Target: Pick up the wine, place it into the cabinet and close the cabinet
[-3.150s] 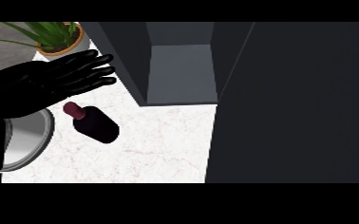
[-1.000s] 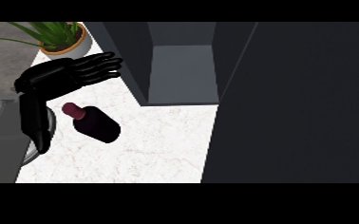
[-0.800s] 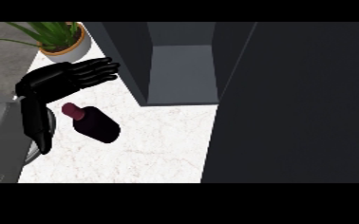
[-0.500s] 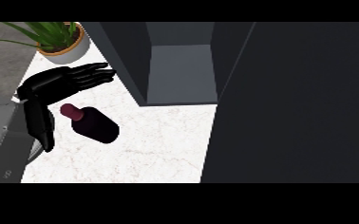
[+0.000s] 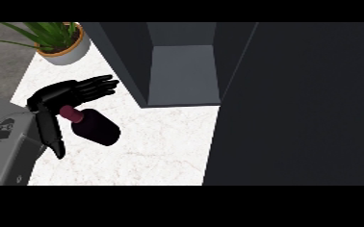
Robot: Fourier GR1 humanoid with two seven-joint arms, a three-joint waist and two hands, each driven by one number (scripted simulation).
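While my left hand (image 5: pixel 60 101) hangs over the counter (image 5: pixel 163 144), its fingers (image 5: pixel 96 86) reach up-right toward the open cabinet (image 5: pixel 181 67), relaxed and only slightly bent, holding nothing, and the thumb (image 5: pixel 51 134) hangs down toward the lower edge. The wine (image 5: pixel 92 125) stands upright between fingers and thumb, just under the fingers, neck end up. I cannot tell whether the hand touches it. A potted plant (image 5: pixel 60 41) stands up-left of the fingertips.
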